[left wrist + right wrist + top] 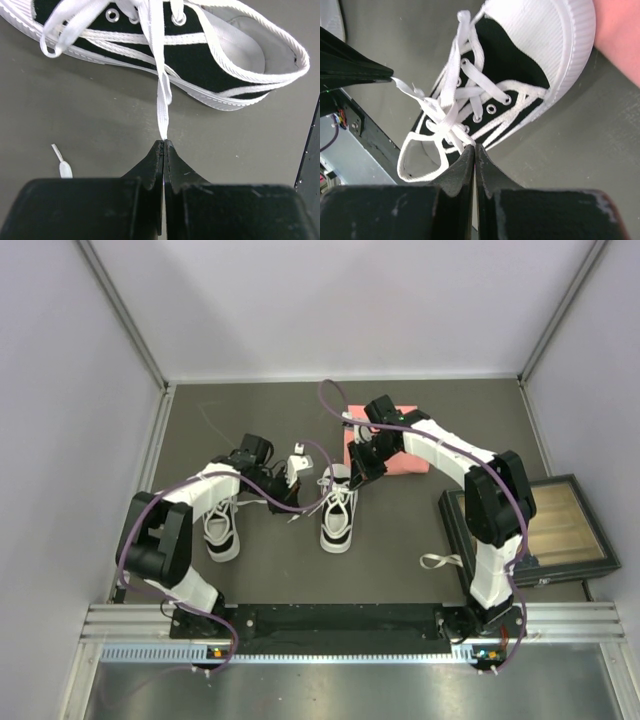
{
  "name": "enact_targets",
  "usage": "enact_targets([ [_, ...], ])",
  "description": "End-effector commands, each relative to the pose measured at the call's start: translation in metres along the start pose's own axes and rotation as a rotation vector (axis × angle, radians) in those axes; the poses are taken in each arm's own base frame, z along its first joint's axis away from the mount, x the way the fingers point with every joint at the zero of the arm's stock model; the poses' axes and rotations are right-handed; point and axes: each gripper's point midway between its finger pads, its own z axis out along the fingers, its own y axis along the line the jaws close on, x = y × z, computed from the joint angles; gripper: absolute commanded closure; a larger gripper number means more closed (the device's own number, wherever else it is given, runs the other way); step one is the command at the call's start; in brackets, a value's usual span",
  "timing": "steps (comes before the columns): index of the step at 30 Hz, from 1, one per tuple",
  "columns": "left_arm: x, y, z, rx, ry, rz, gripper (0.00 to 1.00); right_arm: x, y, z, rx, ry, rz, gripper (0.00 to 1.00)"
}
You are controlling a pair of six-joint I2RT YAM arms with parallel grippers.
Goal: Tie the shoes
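Pinching a white lace [161, 105] in my left gripper [164, 143], I hold it in a fairly straight line from the top eyelets of a sneaker [215, 60] to my fingertips. The fingers are pressed flat together, and the lace comes out right at the tips. A loose lace end [60, 162] lies on the table to one side, touching nothing I hold.

The sneaker is small, white and black, with a ribbed white toe cap. In the overhead view it stands on its sole near the middle of the dark grey table [400, 570]. Its toe points away from my bases and its heel points toward them. A second sneaker [220, 535] stands to its left, partly under my left arm. My left gripper sits between the two.

My right gripper [475, 148] reaches in from the far side, over the first sneaker. Its fingers are also closed tight, with the tips right against the loose tangle of laces near the shoe's opening. I cannot tell whether a strand is caught between them.

A pink pad [620, 40] lies just beyond the toe cap. A shallow dark-framed tray [560, 525] sits well apart at the right edge of the table.
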Motion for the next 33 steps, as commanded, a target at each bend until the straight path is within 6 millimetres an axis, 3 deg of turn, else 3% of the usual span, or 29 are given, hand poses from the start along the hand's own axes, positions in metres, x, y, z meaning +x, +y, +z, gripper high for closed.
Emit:
enact_targets([
  [1, 0.007, -0.01, -0.008, 0.004, 0.01, 0.018, 1.0, -0.004, 0.009, -0.016, 0.002, -0.041, -0.027, 1.0],
  [9, 0.025, -0.022, -0.007, 0.012, 0.027, -0.019, 1.0, -0.004, 0.014, -0.018, -0.023, -0.055, -0.018, 1.0],
  [14, 0.02, -0.023, -0.006, 0.014, 0.0, -0.041, 0.97, -0.001, 0.018, -0.016, -0.036, -0.052, -0.019, 1.0],
  [17, 0.001, -0.019, -0.009, -0.006, -0.067, -0.066, 0.75, 0.0, 0.022, -0.016, -0.04, -0.058, -0.028, 1.0],
  [20, -0.023, -0.009, -0.017, -0.035, -0.164, -0.131, 0.63, 0.001, 0.025, -0.017, -0.041, -0.058, -0.033, 1.0],
  [27, -0.075, 0.027, -0.035, -0.159, -0.367, -0.321, 0.48, 0.006, 0.026, -0.02, -0.039, -0.059, -0.035, 1.0],
  [31, -0.102, 0.053, -0.029, -0.17, -0.447, -0.61, 0.45, 0.006, 0.025, -0.02, -0.033, -0.061, -0.033, 1.0],
  [33, -0.111, 0.056, -0.026, -0.147, -0.483, -0.659, 0.39, 0.006, 0.026, -0.02, -0.035, -0.063, -0.029, 1.0],
])
